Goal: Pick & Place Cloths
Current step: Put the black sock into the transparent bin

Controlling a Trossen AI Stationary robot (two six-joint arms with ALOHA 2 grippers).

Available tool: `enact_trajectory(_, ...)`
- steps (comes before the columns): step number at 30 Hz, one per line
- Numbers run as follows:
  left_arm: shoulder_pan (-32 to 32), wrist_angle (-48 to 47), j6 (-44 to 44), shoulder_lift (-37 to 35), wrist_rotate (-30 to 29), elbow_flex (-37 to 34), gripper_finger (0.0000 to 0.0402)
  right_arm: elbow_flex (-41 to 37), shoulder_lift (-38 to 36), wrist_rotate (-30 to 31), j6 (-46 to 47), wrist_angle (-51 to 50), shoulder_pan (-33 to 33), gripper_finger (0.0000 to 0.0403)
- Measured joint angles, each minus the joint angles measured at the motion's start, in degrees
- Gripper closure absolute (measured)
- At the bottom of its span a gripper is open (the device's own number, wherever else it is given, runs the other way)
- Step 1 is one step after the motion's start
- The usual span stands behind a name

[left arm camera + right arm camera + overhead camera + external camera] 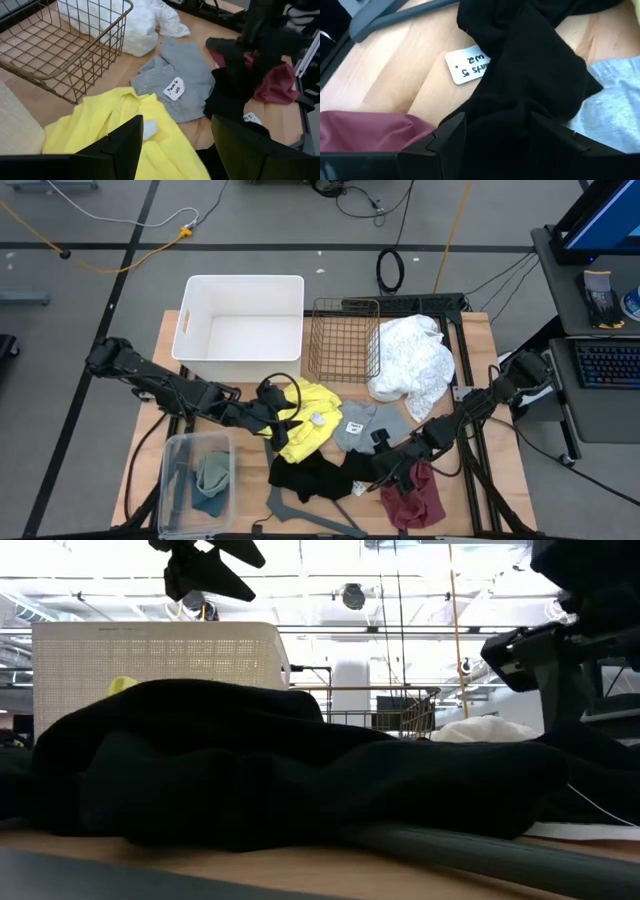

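My left gripper (272, 408) (177, 125) is open and hovers over the yellow cloth (305, 420) (125, 135), which lies crumpled on the table. My right gripper (385, 462) (497, 125) is open and low. Its fingers stand on either side of a raised bunch of the black cloth (315, 475) (530, 75). The maroon cloth (412, 498) (365, 132) lies just beside it. The grey-blue cloth (365, 425) (175, 85) lies flat between the yellow and the white cloth (412, 365). The sage green cloth (212, 475) sits in a clear bin. My right gripper has a bunch of the black cloth (520, 115) between its open fingers, coming at it slanting down from the table's right. I cannot tell whether the fingers touch it. The rest of the cloth lies on the table.
A white tub (240, 328) and a wire basket (345, 340) stand at the far side. A clear bin (190, 480) is at the near left. A grey hanger (310, 515) lies by the near edge under the black cloth. A paper tag (467, 65) lies on the wood.
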Motion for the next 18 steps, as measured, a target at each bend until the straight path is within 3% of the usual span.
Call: enact_trajectory(18, 0.1, 1.1, 0.0, 0.0, -0.4, 0.0, 0.0163, -3.9, 0.0, -0.2, 1.5, 1.4, 0.0, 0.0205)
